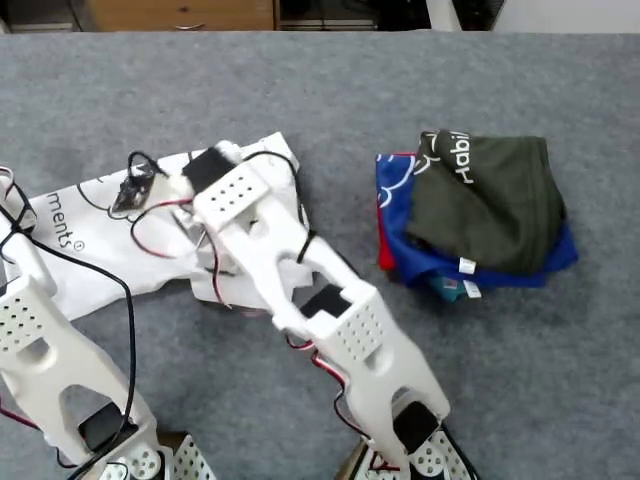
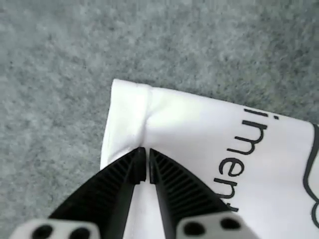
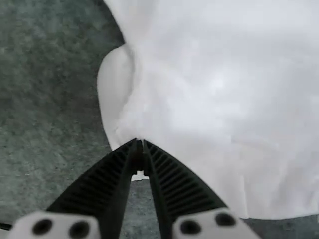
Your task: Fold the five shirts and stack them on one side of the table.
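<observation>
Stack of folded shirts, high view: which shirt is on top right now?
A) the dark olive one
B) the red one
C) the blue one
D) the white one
A: in the high view the dark olive shirt lies on top of the stack with the blue shirt under it, while the white shirt lies apart, spread out under the arms.

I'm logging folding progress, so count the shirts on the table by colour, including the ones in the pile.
white shirt: 1
dark green shirt: 1
blue shirt: 1
red shirt: 1, only an edge showing
teal shirt: 1, only a corner showing
Total: 5
</observation>
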Robot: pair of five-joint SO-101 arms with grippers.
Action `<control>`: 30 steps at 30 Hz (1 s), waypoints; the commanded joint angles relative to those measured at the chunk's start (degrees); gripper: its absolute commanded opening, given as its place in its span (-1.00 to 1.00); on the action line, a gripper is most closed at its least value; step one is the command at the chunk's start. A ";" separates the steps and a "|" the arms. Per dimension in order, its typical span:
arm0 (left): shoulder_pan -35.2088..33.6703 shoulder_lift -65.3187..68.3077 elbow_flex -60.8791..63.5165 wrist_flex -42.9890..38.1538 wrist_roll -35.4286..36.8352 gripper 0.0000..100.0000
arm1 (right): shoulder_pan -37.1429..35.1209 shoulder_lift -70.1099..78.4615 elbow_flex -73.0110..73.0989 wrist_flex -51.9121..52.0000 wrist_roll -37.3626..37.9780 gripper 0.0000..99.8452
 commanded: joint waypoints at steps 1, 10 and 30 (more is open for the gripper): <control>-0.35 -0.57 -3.69 -0.09 0.26 -0.93 | -1.45 -4.79 2.33 0.00 -0.09 -0.99; -0.35 -0.57 -3.52 0.09 0.26 -0.93 | -7.08 -9.45 7.34 0.00 -0.26 -0.99; -3.08 -1.19 -25.23 26.90 -5.27 -0.71 | -4.44 -32.04 50.86 -24.26 13.80 -0.61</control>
